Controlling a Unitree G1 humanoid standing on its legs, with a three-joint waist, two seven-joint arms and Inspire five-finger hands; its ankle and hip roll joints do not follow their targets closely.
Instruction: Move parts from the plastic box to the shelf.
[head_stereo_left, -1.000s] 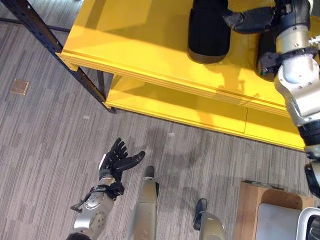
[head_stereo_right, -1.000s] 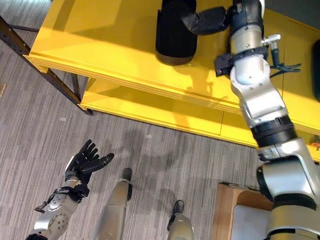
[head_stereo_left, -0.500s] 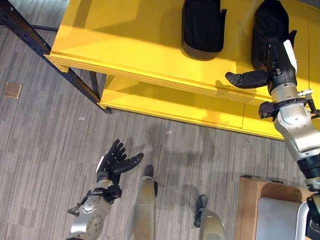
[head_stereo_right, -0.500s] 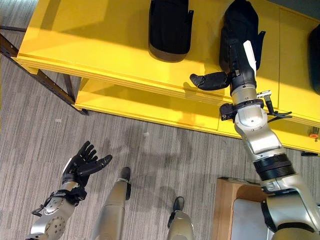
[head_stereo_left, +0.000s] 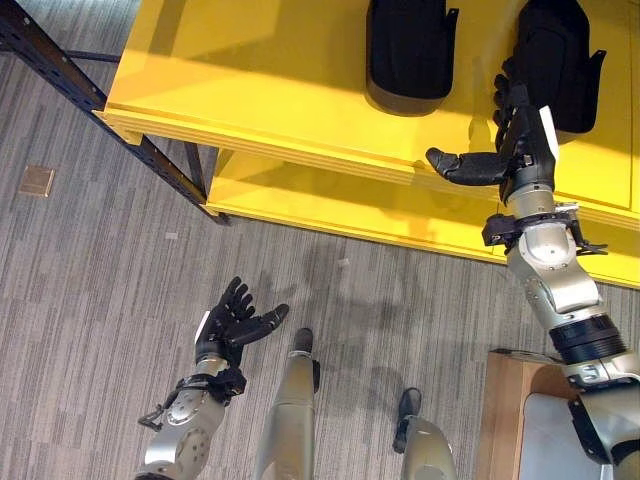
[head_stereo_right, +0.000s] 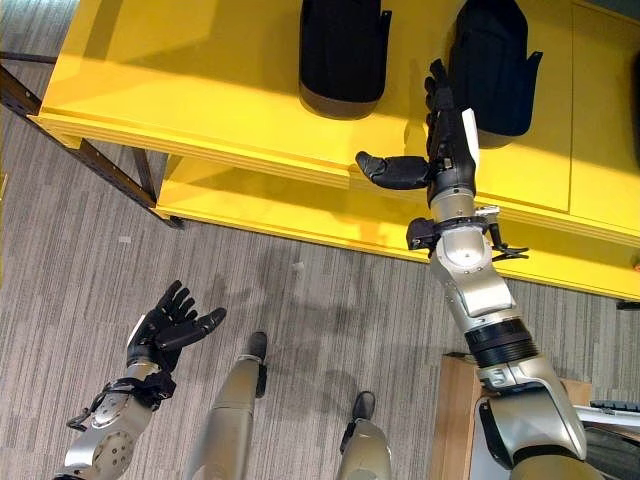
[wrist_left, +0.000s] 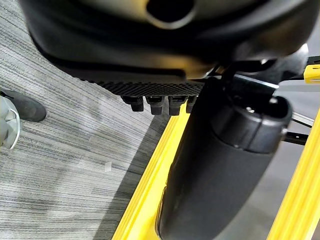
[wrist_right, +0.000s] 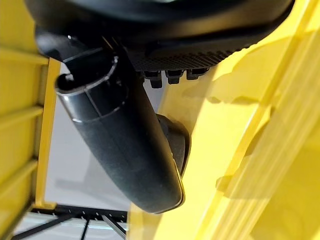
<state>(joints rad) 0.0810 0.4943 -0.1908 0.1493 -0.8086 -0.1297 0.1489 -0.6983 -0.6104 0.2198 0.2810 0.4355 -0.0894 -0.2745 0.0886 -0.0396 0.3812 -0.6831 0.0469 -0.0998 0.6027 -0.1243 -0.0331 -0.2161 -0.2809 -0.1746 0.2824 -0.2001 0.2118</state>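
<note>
Two black parts lie on the yellow shelf, with the right hand spread empty above them.

The first part (head_stereo_left: 410, 50) rests on the upper board of the shelf (head_stereo_left: 250, 90), and the second part (head_stereo_left: 556, 60) lies to its right, well apart from it. The right hand (head_stereo_left: 515, 135) is raised over the shelf's front edge between the two, its fingers straight and reaching up beside the second part, its thumb (head_stereo_left: 455, 165) stuck out sideways toward the first; it grips nothing. A lower yellow board shows beneath the upper one, and a dark metal frame (head_stereo_left: 110, 110) carries the shelf at its left end. The left hand (head_stereo_left: 232, 322) hangs low over the grey striped floor (head_stereo_left: 90, 300), palm inward, fingers loosely spread and holding nothing. At the lower right stands the corner of a wooden box (head_stereo_left: 505, 400).
</note>
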